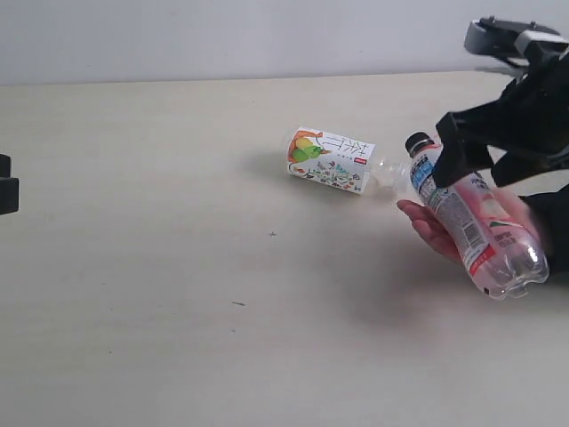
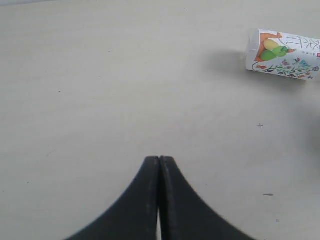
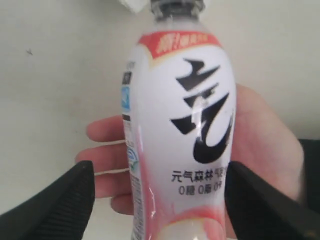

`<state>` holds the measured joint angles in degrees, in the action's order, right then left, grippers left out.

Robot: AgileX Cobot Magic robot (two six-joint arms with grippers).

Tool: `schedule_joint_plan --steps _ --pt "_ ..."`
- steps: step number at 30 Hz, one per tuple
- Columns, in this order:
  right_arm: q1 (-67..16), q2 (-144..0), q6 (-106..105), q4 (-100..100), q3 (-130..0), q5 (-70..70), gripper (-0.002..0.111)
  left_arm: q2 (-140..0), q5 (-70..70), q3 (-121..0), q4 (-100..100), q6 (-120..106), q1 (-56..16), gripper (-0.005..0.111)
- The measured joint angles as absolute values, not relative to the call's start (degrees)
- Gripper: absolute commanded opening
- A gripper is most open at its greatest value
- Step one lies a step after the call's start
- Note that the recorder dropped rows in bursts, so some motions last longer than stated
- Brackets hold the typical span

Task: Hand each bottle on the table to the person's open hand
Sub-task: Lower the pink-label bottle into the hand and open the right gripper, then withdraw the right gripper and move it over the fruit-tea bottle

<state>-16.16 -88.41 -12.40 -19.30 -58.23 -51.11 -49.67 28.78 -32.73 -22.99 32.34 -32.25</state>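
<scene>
A peach-labelled bottle (image 1: pixel 471 222) with a black cap lies across the person's open hand (image 1: pixel 425 228) at the right of the table (image 1: pixel 178 285). My right gripper (image 1: pixel 477 166) hovers over it, open; in the right wrist view the gripper (image 3: pixel 159 172) straddles the bottle (image 3: pixel 180 125), one finger clearly apart from it, the other close beside it, with the hand (image 3: pixel 265 145) beneath. A second bottle (image 1: pixel 331 160), labelled with yellow-green fruit, lies on its side just left of the hand, also seen as a bottle (image 2: pixel 282 55) from the left wrist. My left gripper (image 2: pixel 160 159) is shut and empty above bare table.
The left arm's dark tip (image 1: pixel 7 182) sits at the far left edge. The person's dark sleeve (image 1: pixel 556 222) enters from the right. A pale wall runs behind the table's far edge.
</scene>
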Motion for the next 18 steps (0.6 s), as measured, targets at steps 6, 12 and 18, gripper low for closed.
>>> schedule_joint_plan --steps 6,12,18 --pt "-16.16 -82.68 -12.4 -19.52 -62.79 -48.19 0.069 -49.67 28.78 -32.73 -22.99 32.34 -32.25 0.0" --pt "-16.16 -75.52 -12.3 -20.74 -65.1 -39.3 0.069 -49.67 28.78 -32.73 -22.99 32.34 -32.25 0.0" --pt "-16.16 -71.65 -12.42 -22.8 -65.38 -33.66 0.069 -49.67 28.78 -32.73 -22.99 32.34 -32.25 0.0"
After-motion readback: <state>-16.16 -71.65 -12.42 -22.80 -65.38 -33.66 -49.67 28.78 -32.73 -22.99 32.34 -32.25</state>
